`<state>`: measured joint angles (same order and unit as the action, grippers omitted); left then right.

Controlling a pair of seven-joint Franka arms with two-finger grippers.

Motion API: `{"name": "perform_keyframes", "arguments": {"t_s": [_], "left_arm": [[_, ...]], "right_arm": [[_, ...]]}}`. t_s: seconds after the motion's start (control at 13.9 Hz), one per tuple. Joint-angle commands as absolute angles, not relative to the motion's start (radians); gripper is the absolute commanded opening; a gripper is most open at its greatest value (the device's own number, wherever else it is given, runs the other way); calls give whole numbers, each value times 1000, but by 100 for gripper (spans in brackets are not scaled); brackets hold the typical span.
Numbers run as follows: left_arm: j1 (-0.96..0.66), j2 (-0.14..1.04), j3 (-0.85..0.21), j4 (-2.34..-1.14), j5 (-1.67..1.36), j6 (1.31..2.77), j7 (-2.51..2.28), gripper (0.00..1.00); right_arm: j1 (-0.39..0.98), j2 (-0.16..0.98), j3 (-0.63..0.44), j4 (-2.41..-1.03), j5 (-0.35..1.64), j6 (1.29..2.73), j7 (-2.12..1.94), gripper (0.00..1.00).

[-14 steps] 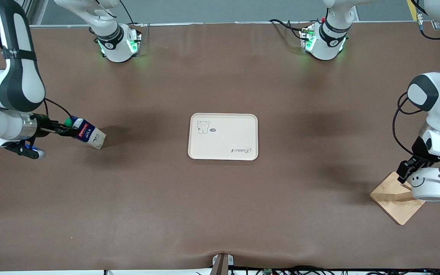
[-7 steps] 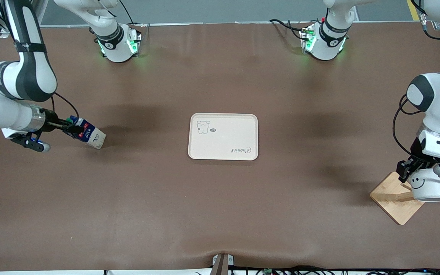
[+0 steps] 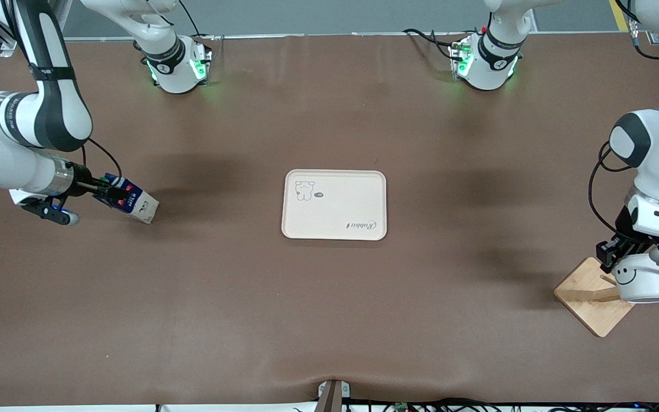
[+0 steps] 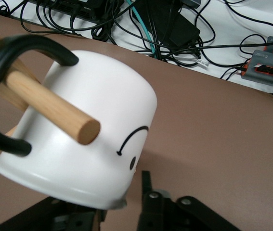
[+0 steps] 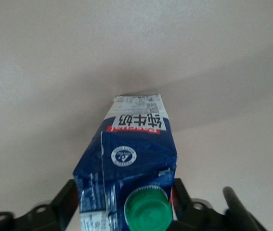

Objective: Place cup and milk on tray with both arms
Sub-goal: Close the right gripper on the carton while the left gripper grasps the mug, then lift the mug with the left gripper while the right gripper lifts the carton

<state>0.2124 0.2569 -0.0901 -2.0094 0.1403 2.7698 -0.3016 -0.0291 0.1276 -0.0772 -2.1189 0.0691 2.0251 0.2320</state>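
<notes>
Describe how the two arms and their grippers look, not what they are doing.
Both arms are glossy white with black joint bands and black cables looped beside the wrists. The left arm ends in a dark left gripper; the right arm has a silver wrist ring ahead of its dark right gripper. Green lights glow on both bases.

A wooden stand (image 3: 584, 297) sits on the brown table (image 3: 329, 297); cables (image 4: 175, 29) lie past its edge.
</notes>
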Motion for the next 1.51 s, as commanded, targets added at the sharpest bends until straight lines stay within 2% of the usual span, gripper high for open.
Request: {"name": "perform_keyframes", "arguments": {"t_s": [0.0,0.07,0.14,0.29,0.57,1.08,1.43], "left_arm": [[218,247,-94,-2013,169,2773,-305,21],[218,245,-94,-2016,169,2770,-307,20],[216,244,-94,-2017,169,2770,-305,19],[216,242,-95,-2019,169,2769,-301,16],[215,233,-107,-2019,169,2757,-284,0],[215,224,-130,-2016,170,2734,-281,0],[215,178,-152,-2008,169,2639,-282,0]], "right_arm": [[-40,98,-71,-2157,57,2048,253,22],[-40,100,-71,-2152,58,2048,256,12],[-40,101,-71,-2145,57,2048,258,7],[-44,109,-71,-2137,58,2045,258,7],[-57,135,-71,-2106,58,2040,247,7],[-77,195,-71,-1932,60,1957,203,7],[-75,233,-71,-1829,60,1921,195,7]]}}
